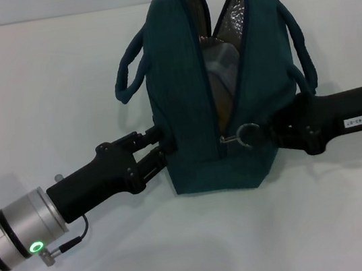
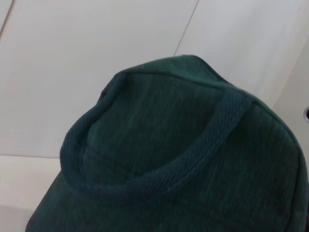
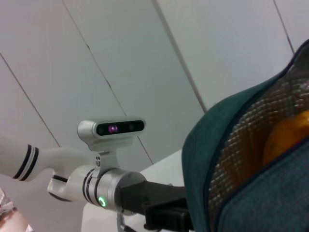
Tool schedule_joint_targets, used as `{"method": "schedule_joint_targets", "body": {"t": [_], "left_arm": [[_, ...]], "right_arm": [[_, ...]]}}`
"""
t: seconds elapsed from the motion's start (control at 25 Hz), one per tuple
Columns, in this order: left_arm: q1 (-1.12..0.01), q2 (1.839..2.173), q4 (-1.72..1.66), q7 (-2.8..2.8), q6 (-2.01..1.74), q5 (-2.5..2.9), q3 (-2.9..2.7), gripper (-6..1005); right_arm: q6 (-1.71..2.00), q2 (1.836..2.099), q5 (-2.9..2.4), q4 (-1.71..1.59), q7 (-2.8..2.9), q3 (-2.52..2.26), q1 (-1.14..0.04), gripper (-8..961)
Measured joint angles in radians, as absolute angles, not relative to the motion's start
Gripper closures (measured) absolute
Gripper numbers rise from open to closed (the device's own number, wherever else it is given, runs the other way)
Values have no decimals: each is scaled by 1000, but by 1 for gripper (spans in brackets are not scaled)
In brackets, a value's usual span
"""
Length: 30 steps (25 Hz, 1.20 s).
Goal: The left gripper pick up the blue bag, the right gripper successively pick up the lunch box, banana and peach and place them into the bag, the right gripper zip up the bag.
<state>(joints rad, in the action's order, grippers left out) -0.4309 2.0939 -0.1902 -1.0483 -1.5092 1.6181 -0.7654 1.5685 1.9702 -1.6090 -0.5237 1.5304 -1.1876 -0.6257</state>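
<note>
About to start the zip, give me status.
Left end effector part open at the bag side. Right end effector at the zip ring, grip unclear. Bag open at top, lunch box and yellow fruit inside. Nothing blocking.

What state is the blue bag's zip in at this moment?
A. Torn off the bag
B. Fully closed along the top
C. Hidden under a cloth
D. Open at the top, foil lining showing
D. In the head view the blue bag gapes at the top with its silver foil lining exposed, while the right pincer sits at the zip's ring pull low on the near end.
</note>
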Motion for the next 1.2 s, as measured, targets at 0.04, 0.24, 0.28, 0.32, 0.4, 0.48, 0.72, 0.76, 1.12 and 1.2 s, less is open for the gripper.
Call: {"method": "schedule_joint_targets", "body": {"t": [0.04, 0.24, 0.28, 0.32, 0.4, 0.48, 0.72, 0.76, 1.12, 1.2], "left_arm": [[-431, 2094, -190, -1048, -1508, 1618, -765, 591], [-431, 2094, -190, -1049, -1499, 1618, -764, 591], [-431, 2094, -190, -1049, -1499, 1618, -764, 590], [-431, 2094, -190, -1049, -1499, 1618, -764, 590], [-431, 2094, -190, -1048, -1499, 1618, -764, 590], [-431, 2094, -190, -1048, -1499, 1618, -764, 590], [-433, 2094, -190, -1039, -1499, 1618, -766, 590], [-433, 2094, -190, -1036, -1499, 1618, -767, 590], [-400, 2086, -225, -1020, -1536, 1621, -768, 589], [-393, 2086, -232, -1013, -1557, 1625, -769, 589]], "right_arm": [[1571, 1966, -1619, -530, 1545, -1189, -625, 944], [1583, 1956, -1652, -571, 1583, -1182, -619, 945], [1583, 1957, -1650, -579, 1582, -1178, -614, 945], [1583, 1959, -1647, -588, 1578, -1171, -609, 945], [1584, 1974, -1645, -605, 1556, -1148, -599, 945], [1586, 1992, -1645, -621, 1533, -1127, -596, 945], [1606, 2018, -1642, -656, 1514, -1128, -621, 945], [1609, 2019, -1636, -655, 1508, -1128, -627, 945], [1615, 2019, -1513, -632, 1416, -1123, -636, 944], [1612, 2020, -1482, -613, 1385, -1123, -636, 945]]}}
